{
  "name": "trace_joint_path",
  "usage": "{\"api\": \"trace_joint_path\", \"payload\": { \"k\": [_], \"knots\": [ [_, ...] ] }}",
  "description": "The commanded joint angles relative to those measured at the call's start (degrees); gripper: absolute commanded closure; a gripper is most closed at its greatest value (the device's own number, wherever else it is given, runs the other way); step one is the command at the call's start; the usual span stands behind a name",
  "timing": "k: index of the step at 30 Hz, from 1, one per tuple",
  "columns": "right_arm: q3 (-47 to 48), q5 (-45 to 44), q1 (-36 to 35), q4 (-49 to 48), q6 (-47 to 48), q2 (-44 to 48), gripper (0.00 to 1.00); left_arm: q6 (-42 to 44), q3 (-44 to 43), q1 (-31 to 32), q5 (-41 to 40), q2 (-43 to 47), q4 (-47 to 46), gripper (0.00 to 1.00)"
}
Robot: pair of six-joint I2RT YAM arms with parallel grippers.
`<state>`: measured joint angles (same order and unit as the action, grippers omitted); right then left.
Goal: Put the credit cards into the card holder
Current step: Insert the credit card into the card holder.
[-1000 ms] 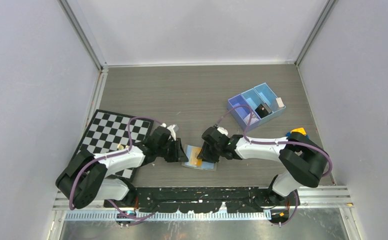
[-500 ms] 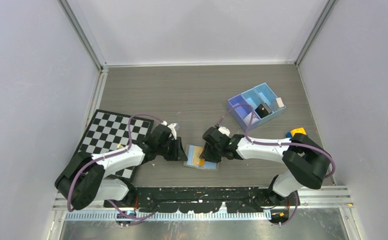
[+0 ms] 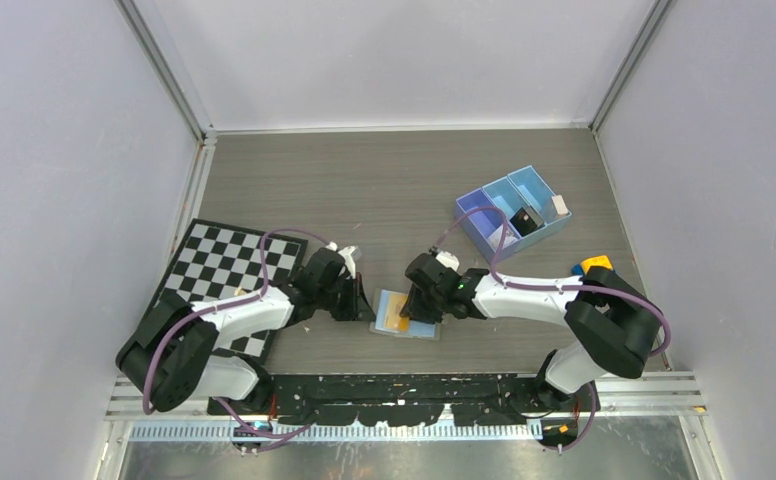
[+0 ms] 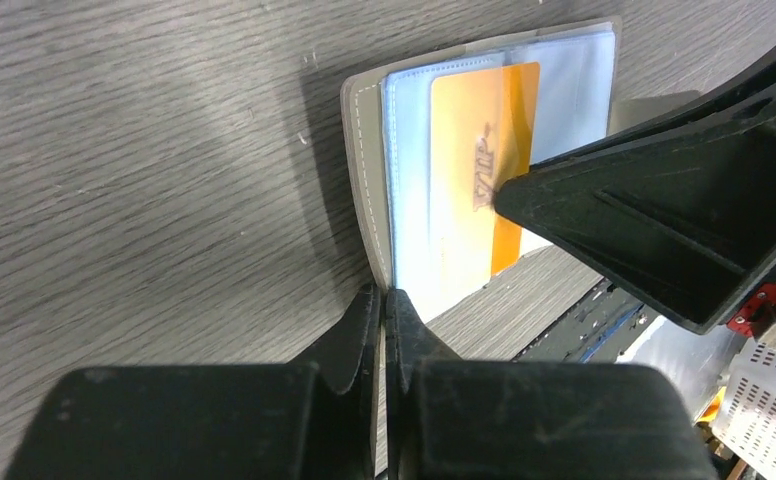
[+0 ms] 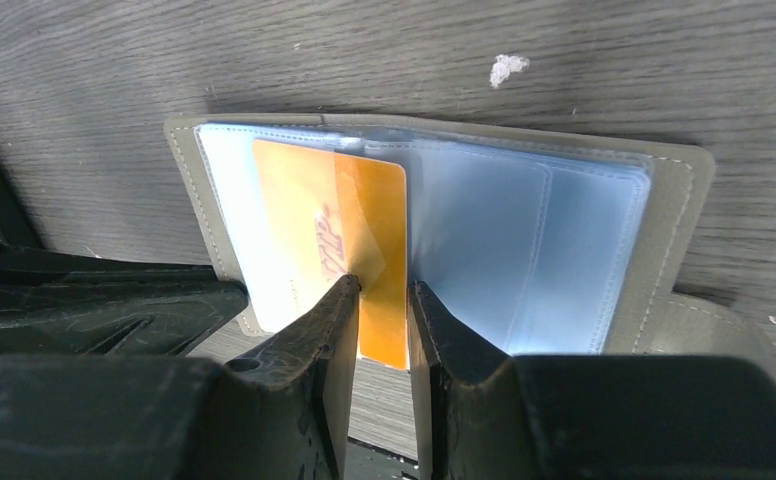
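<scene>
The card holder [image 3: 422, 327] lies open on the table, grey outside, pale blue pockets inside [image 5: 564, 230]. An orange credit card [image 3: 396, 316] sits partly in its left pocket, its right edge sticking out [image 5: 369, 210]. My left gripper [image 3: 362, 308] is shut on the holder's left edge [image 4: 385, 292]. My right gripper [image 3: 414, 312] stands tips-down on the orange card [image 5: 379, 285], jaws a narrow gap apart, the card flat under them. The right gripper's finger [image 4: 664, 220] touches the card [image 4: 474, 130] in the left wrist view. No whitish card is clearly visible.
A blue three-compartment tray [image 3: 484, 212] stands at the back right with a black item [image 3: 524, 222] and a white item [image 3: 560, 205] in it. A checkerboard mat [image 3: 219, 265] lies at the left. A yellow and blue object [image 3: 594, 265] sits behind the right arm.
The holder and card have shifted slightly to the right with both grippers staying at them. The left arm has edged in a little.
</scene>
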<state>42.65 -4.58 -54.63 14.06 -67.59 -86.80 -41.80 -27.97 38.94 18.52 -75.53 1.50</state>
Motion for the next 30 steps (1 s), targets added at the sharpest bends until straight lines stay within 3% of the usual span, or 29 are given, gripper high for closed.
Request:
{"api": "trace_joint_path", "payload": {
  "k": [1, 12, 22, 30],
  "knots": [
    [1.86, -0.21, -0.31, -3.33, 0.29, -0.34, 0.71, -0.54, -1.37, 0.17, 2.03, -0.49, -3.75, 1.00],
    [3.77, -0.17, -1.18, -3.33, 1.58, -1.82, 0.71, -0.83, -0.84, 0.18, 2.62, -0.84, -4.64, 1.00],
    [4.21, -5.61, -1.16, 5.47, 3.47, 5.10, 0.59, -1.10, -0.51, 0.11, -0.32, -0.47, -2.44, 1.00],
    [2.56, -7.44, -1.16, 11.64, 1.98, 11.13, 0.58, -1.18, -0.15, 0.10, -0.67, -0.12, -2.36, 1.00]
  ]
}}
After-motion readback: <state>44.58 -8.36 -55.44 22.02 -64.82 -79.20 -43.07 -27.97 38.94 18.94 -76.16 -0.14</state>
